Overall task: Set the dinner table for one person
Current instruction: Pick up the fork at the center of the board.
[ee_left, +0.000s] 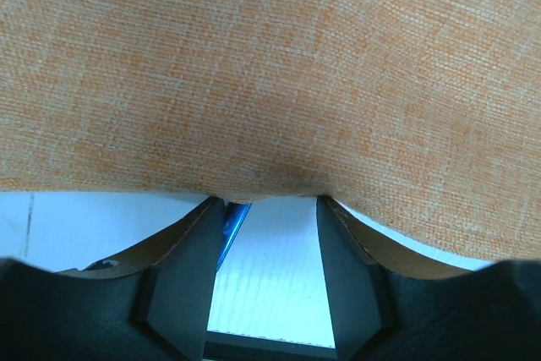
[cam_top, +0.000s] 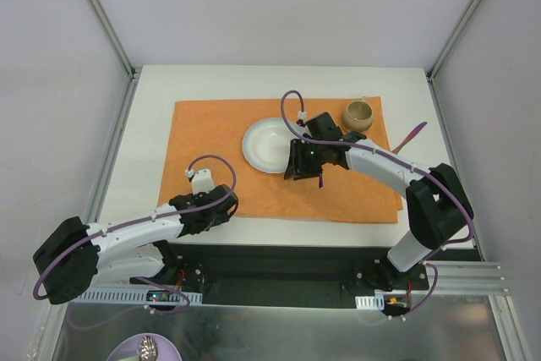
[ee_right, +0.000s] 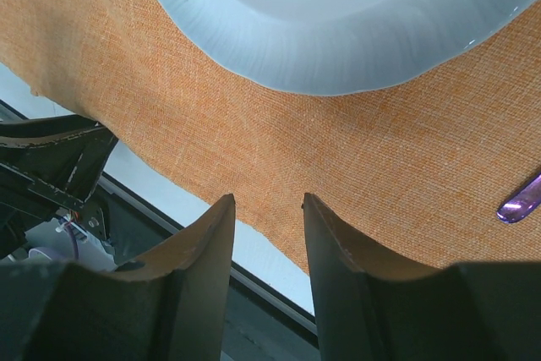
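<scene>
The dinner table (cam_top: 152, 107) is a white top with an orange placemat (cam_top: 211, 133) spread on it. A white plate (cam_top: 270, 144) sits mid-mat, and it fills the top of the right wrist view (ee_right: 338, 31). A tan cup (cam_top: 358, 114) stands at the mat's far right. A purple utensil (cam_top: 412, 135) lies across the mat's right edge (ee_right: 520, 200). My right gripper (cam_top: 306, 168) hovers open just right of the plate, its jaws (ee_right: 267, 199) empty over the mat. My left gripper (cam_top: 221, 202) is at the mat's near edge, its jaws (ee_left: 269, 205) apart. A thin blue thing (ee_left: 228, 227) lies against its left finger.
Metal rails (cam_top: 110, 141) run along the table's sides. A black base plate (cam_top: 279, 272) lies at the near edge between the arm bases. Below it, a lilac dish (cam_top: 144, 349) holds something metallic.
</scene>
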